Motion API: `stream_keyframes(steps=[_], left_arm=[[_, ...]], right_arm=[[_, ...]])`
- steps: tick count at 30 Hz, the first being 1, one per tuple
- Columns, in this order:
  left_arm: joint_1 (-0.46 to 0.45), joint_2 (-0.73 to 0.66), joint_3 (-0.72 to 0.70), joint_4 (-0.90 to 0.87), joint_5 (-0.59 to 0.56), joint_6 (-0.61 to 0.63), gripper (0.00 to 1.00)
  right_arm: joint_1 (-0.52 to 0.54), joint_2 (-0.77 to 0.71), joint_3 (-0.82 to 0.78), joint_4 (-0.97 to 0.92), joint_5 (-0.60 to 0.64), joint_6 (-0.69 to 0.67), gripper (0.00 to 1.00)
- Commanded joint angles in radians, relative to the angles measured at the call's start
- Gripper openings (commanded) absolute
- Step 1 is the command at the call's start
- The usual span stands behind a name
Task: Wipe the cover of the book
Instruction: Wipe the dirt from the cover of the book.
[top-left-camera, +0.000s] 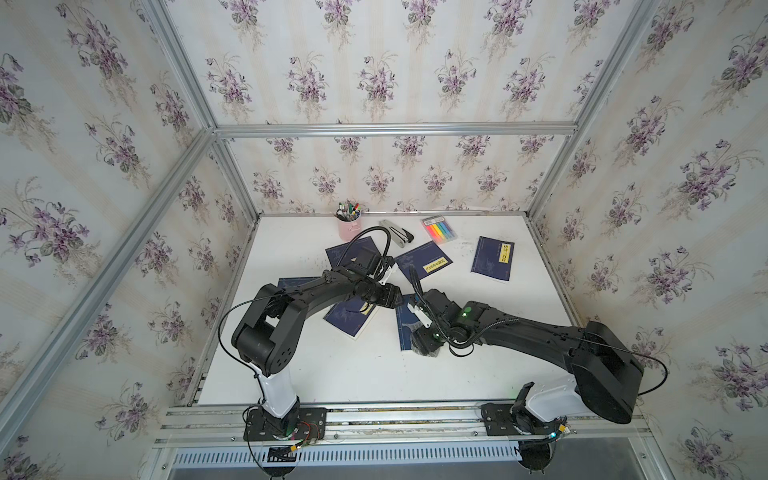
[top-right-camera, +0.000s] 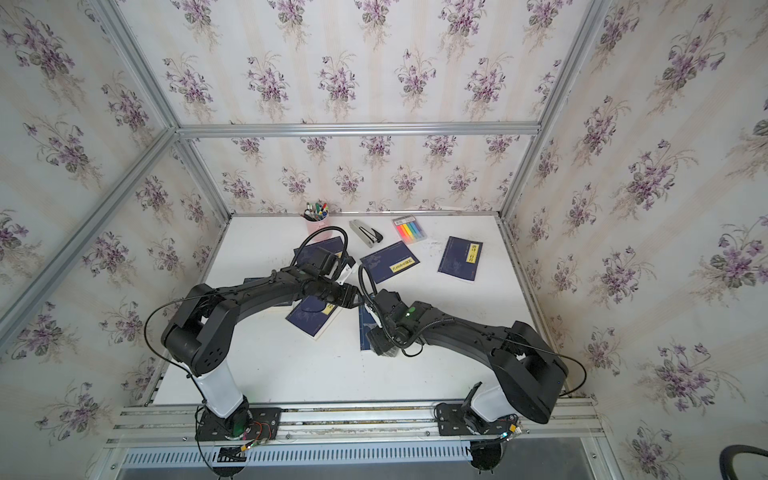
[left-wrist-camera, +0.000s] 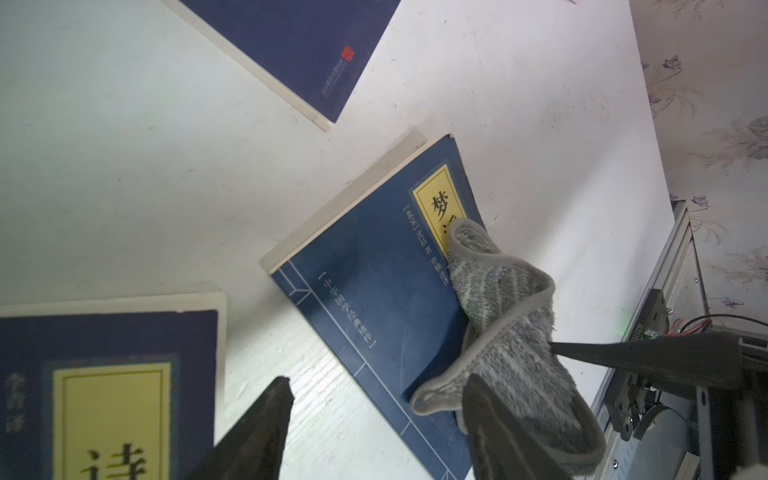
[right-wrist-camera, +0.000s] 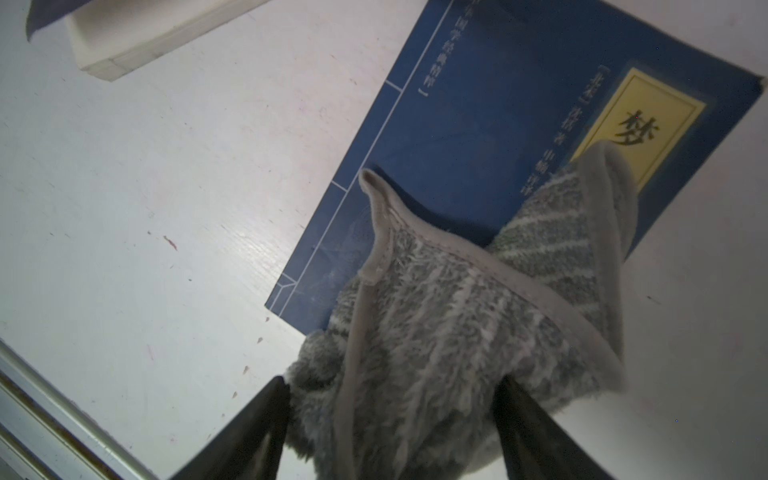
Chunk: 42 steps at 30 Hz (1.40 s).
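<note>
**Right wrist view:** the right gripper (right-wrist-camera: 392, 382) is closing around a bunched grey striped cloth (right-wrist-camera: 457, 311). The cloth rests on the blue book (right-wrist-camera: 478, 124) and covers part of its yellow title label (right-wrist-camera: 648, 120).

**Left wrist view:** the left gripper (left-wrist-camera: 376, 380) has its jaws apart and empty, above the edge of that book.

**Both top views:** the arms hide most of the book, which lies flat near mid-table.
</note>
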Motion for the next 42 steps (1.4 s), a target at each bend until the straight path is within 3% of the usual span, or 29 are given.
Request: stream_keyframes(steps=[1, 9, 12, 18, 23, 24, 27, 37, 42], left_arm=[[0.007, -0.005, -0.005, 0.026, 0.027, 0.013, 0.67], [0.015, -0.029, -0.025, 0.034, 0.031, 0.016, 0.67], [0.019, -0.033, -0.027, 0.033, 0.028, 0.016, 0.67], [0.024, -0.029, -0.024, 0.032, 0.029, 0.016, 0.67], [0.023, -0.012, 0.014, 0.001, 0.012, 0.030, 0.67], [0.022, -0.012, 0.025, -0.010, 0.003, 0.034, 0.67], [0.019, -0.013, 0.056, -0.035, -0.006, 0.047, 0.66], [-0.062, 0.089, 0.175, -0.165, -0.091, 0.127, 0.45], [-0.084, 0.149, 0.216, -0.194, -0.143, 0.133, 0.40]], right_arm=[[0.001, 0.033, 0.022, 0.000, 0.019, -0.034, 0.78], [0.001, 0.116, 0.043, -0.035, 0.004, -0.024, 0.73], [0.001, 0.135, 0.048, -0.046, 0.006, -0.010, 0.66], [0.001, 0.136, 0.032, -0.033, -0.002, 0.014, 0.41], [0.000, 0.097, 0.008, 0.015, -0.008, 0.041, 0.09], [0.000, 0.090, 0.003, 0.026, -0.008, 0.049, 0.07], [-0.008, 0.063, -0.007, 0.054, -0.010, 0.067, 0.07], [-0.053, -0.116, -0.053, 0.065, 0.050, 0.143, 0.06], [-0.079, -0.188, -0.082, 0.061, 0.049, 0.160, 0.06]])
